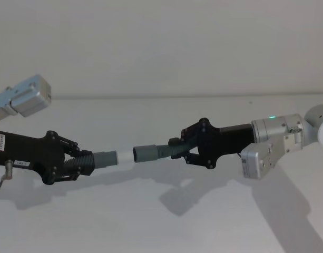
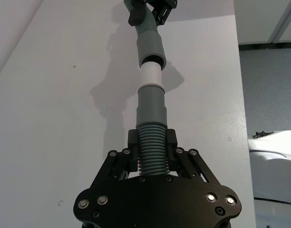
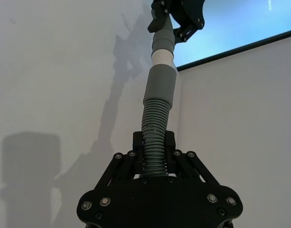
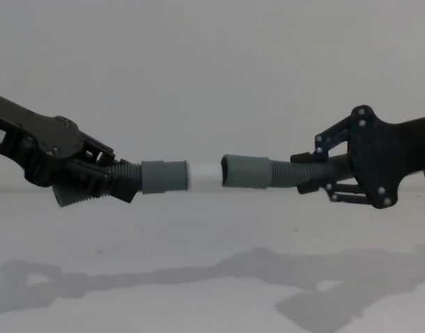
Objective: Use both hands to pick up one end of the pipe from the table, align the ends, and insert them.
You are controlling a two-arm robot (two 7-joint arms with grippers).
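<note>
Left gripper (image 1: 79, 161) clenched; right gripper (image 1: 183, 147) clenched, facing it.

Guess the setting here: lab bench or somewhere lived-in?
Probably a lab test bench: a bare matte white table against a plain wall, and black skeletal grippers holding dark grey corrugated hose pieces.

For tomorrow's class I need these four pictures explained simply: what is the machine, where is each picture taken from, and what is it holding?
This is a robot with two arms, each ending in a black fingered tool. Two pictures look from its head and chest; the other two look from cameras on its wrists, along each arm. The left tool is shut on one grey ribbed hose piece, whose end carries a white tip. The right tool is shut on the other hose piece, ending in a hollow socket. Both are held above the white table, and the tip meets the socket's mouth.
</note>
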